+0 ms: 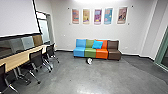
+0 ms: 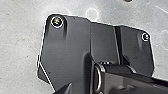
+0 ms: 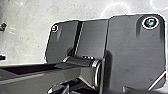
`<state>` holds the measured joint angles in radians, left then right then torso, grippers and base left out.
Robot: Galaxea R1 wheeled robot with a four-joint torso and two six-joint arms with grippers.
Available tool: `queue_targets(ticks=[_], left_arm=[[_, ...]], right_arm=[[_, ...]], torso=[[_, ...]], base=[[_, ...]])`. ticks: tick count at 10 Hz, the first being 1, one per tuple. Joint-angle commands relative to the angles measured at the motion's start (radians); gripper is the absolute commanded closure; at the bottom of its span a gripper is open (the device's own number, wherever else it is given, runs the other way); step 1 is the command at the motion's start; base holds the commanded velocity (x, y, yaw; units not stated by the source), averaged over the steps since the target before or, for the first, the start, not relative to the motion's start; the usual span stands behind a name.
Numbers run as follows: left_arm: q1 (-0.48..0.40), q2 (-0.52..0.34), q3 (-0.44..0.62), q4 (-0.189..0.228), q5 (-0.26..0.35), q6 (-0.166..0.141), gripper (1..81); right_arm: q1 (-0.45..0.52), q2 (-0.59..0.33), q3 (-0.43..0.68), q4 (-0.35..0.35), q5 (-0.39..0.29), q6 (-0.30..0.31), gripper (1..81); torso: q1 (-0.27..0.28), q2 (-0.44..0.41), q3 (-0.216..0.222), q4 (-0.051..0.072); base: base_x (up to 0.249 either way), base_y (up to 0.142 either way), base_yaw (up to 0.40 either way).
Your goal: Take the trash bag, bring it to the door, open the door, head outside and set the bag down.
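Left and right pincers: state, we cannot tell. Trash bag: whereabouts, we cannot tell. Well apart from both pincers, we list: one four-colour sofa [image 1: 113,54], blue cushion [image 1: 97,44], black-backed chairs [image 1: 36,58], wood-topped bench [image 1: 18,60].

Head cam fwd, wrist cams dn, all catch flr [image 1: 87,80].

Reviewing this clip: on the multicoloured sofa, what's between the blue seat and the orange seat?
A green seat, in the head view; a blue cushion leans where the green and orange backs meet.
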<state>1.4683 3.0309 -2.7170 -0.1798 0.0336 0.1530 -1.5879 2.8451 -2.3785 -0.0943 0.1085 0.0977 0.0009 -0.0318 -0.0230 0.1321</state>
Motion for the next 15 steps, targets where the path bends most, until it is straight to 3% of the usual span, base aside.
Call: queue_targets(ticks=[1, 15], left_arm=[[-0.065, 0.002, 0.005, 0.002, 0.058, 0.002, 1.0], [-0.067, 0.004, 0.005, 0.002, 0.058, 0.002, 1.0]], right_arm=[[0.039, -0.007, 0.009, -0.018, -0.049, -0.009, 1.0], [0.041, -0.007, 0.009, -0.019, -0.049, -0.01, 1.0]], torso=[[0.0, 0.0, 0.0, 0.0], [0.0, 0.0, 0.0, 0.0]], base=[[0.214, 0.0, 0.0], [0.182, 0.0, 0.0]])
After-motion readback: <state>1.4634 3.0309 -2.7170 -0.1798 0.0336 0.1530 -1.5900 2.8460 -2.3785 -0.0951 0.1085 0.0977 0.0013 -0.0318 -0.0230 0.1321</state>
